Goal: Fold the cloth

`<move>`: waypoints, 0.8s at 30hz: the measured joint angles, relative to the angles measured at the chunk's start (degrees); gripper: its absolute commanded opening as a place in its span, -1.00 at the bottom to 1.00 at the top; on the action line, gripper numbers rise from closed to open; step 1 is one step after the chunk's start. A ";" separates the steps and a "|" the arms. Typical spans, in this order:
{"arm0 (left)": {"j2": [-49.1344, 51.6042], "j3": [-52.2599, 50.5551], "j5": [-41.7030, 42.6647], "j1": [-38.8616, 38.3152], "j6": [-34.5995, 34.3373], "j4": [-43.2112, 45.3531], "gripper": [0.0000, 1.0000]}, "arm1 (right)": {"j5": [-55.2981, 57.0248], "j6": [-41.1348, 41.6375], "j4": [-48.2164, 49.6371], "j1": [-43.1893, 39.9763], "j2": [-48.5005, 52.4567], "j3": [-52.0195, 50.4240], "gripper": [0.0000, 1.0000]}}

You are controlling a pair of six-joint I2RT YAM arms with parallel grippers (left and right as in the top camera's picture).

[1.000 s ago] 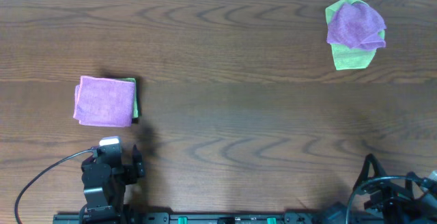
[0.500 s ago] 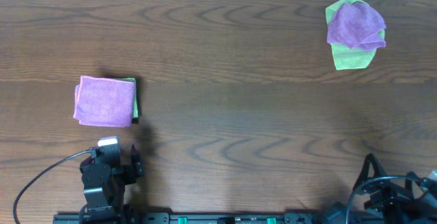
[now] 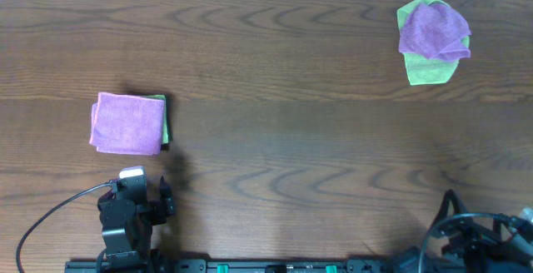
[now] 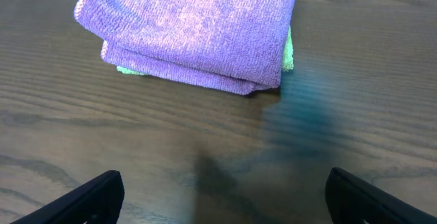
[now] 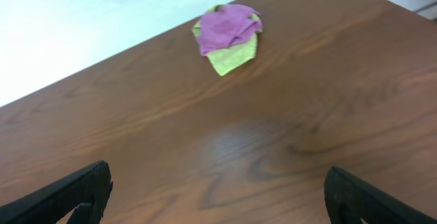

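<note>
Overhead: the cloth (image 3: 127, 123) lay folded on a green cloth (image 3: 164, 120) near the table's (image 3: 275, 140) left edge. Left wrist: your left gripper (image 4: 222, 195) stood open, empty, short of it; the cloth looked soft, light and limp, best pinched at a layered corner. Right wrist: your right gripper (image 5: 218, 191) was open, empty.

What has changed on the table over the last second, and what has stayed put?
The left hand has hardly moved; nor has the right hand. Both are open, holding nothing. The folded purple cloth, the crumpled purple cloth and the green cloths beneath them stayed put.
</note>
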 measured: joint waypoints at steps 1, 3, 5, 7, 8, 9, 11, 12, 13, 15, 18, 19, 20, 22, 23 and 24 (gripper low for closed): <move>0.00 0.00 0.00 0.00 0.00 0.00 0.91 | -0.02 -0.48 1.29 -1.36 -0.07 -1.55 0.98; -0.04 0.00 0.00 0.00 -0.02 -0.02 0.91 | -1.01 -2.89 6.08 -4.33 -0.07 -6.10 0.99; -0.04 0.00 0.00 0.00 -0.09 0.00 0.91 | -3.26 -6.62 11.93 -6.97 -0.07 -10.99 0.98; -0.07 0.00 0.02 0.00 -0.13 -0.02 0.90 | -6.56 -11.10 17.70 -9.62 -0.02 -16.06 0.99; -0.07 0.00 0.00 0.00 -0.13 -0.02 0.91 | -7.96 -12.85 19.87 -10.69 -0.02 -17.99 0.99; -0.07 0.00 0.00 0.00 -0.13 -0.02 0.91 | -9.55 -14.82 22.14 -12.07 -0.02 -20.17 0.99; -0.07 0.00 0.02 0.00 -0.13 -0.02 0.90 | -12.66 -18.25 25.16 -14.97 -0.02 -24.00 0.98; -0.07 0.00 0.02 0.00 -0.13 -0.02 0.91 | -14.40 -19.98 26.36 -16.65 -0.04 -25.97 0.99; -0.04 0.00 0.02 0.00 -0.13 -0.02 0.91 | -15.78 -21.33 27.12 -17.97 -0.11 -27.65 0.98; -0.07 0.00 0.00 0.00 -0.13 -0.02 0.91 | -18.82 -24.15 28.30 -20.87 -0.81 -31.08 0.99; -0.07 0.00 0.00 0.00 -0.13 0.00 0.91 | -23.58 -28.20 28.55 -24.63 -3.98 -35.74 0.98; -0.07 0.00 0.02 0.00 -0.13 -0.02 0.91 | -25.16 -29.40 28.57 -25.70 -5.64 -37.20 0.98; -0.07 0.00 0.00 0.00 -0.13 -0.02 0.91 | -26.34 -30.27 28.55 -26.56 -7.10 -38.40 0.99; -0.07 0.00 0.00 0.00 -0.13 -0.04 0.90 | -28.35 -31.32 28.68 -27.67 -9.09 -40.24 0.98; -0.07 0.00 0.00 0.00 -0.13 -0.04 0.91 | -29.33 -31.80 29.00 -27.91 -9.68 -41.24 0.98; -0.07 0.00 0.02 0.00 -0.13 -0.04 0.90 | -29.75 -32.00 29.18 -27.98 -9.88 -41.90 0.98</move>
